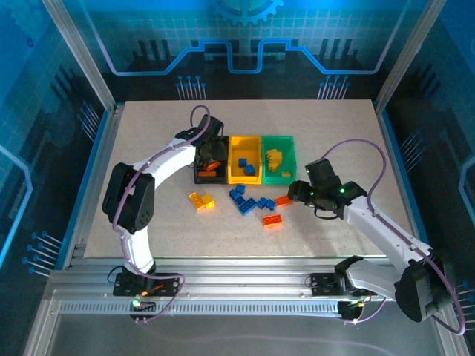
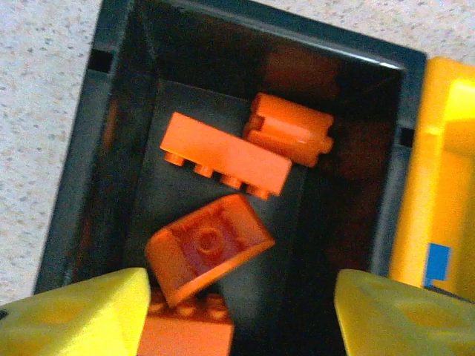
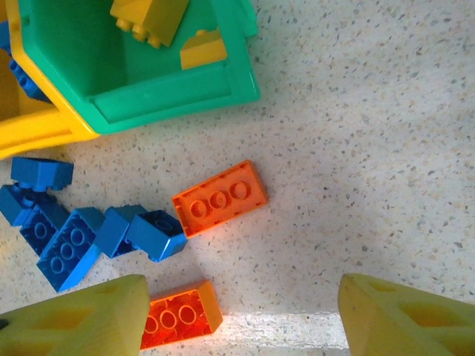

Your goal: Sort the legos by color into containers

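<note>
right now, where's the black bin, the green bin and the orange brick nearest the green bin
black bin (image 2: 83, 159), left wrist view, on its left wall rim
green bin (image 3: 178, 93), right wrist view, on its near wall
orange brick nearest the green bin (image 3: 220, 198), right wrist view, on its hollow underside

**Cropped, covered, blurred**

The left wrist view is blurred: the lowest orange brick (image 2: 185, 334) runs off the bottom edge, and the yellow bin (image 2: 438, 185) is cut by the right edge, its blue brick (image 2: 438, 263) a sliver. In the right wrist view the green bin (image 3: 148, 89) and its yellow bricks (image 3: 148, 18) are cropped at the top; one orange brick (image 3: 182, 315) lies partly behind a finger (image 3: 82, 319) of the right end effector (image 3: 241, 315). From above, the left end effector (image 1: 211, 157) hides much of the black bin (image 1: 210, 179).
</note>
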Controlling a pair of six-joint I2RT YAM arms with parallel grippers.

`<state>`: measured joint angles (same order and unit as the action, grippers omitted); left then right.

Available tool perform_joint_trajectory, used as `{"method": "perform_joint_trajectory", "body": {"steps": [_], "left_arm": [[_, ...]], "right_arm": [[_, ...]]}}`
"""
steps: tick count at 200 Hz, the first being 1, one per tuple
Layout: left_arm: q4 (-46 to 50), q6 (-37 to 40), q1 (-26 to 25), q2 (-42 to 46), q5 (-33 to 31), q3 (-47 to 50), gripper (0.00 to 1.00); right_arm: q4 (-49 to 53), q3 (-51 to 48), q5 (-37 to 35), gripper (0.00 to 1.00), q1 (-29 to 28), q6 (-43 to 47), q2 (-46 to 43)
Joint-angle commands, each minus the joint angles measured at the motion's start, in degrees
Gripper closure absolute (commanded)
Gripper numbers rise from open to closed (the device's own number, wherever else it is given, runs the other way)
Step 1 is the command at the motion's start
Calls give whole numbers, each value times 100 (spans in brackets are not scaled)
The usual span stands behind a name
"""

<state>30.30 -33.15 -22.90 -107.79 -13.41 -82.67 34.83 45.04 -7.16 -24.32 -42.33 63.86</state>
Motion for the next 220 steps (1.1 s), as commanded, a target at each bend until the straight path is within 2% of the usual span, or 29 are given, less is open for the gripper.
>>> {"method": "perform_joint_trajectory", "body": {"steps": [1,29,37,93,117,143,177,220], "left_arm": [[-20,10,-173,634,341,-155,25],[-209,51,-550,1507,407,195,9],[-294,39,-679,1785,433,391,1],[-704,-534,-1383,3901,480,2552,1],[-623,-920,-1460,4745,466,3463,1],[-346,-1092,-1460,5477,296,4023,1],[-153,-1210,-1454,5981,166,4393,1],[-83,-1297,-1448,5984,52,4565,1]], "right_arm": [[-34,-98,241,27,-39,92,40],[-191,-5,343,25,-399,210,430],[-223,37,323,24,-557,231,601],[-338,437,12,21,-1561,365,1872],[-308,503,-127,17,-1767,331,2239],[-309,683,-230,14,-1947,313,2508],[-278,758,-314,13,-2058,252,2779],[-212,882,-406,13,-2147,221,3113]]}}
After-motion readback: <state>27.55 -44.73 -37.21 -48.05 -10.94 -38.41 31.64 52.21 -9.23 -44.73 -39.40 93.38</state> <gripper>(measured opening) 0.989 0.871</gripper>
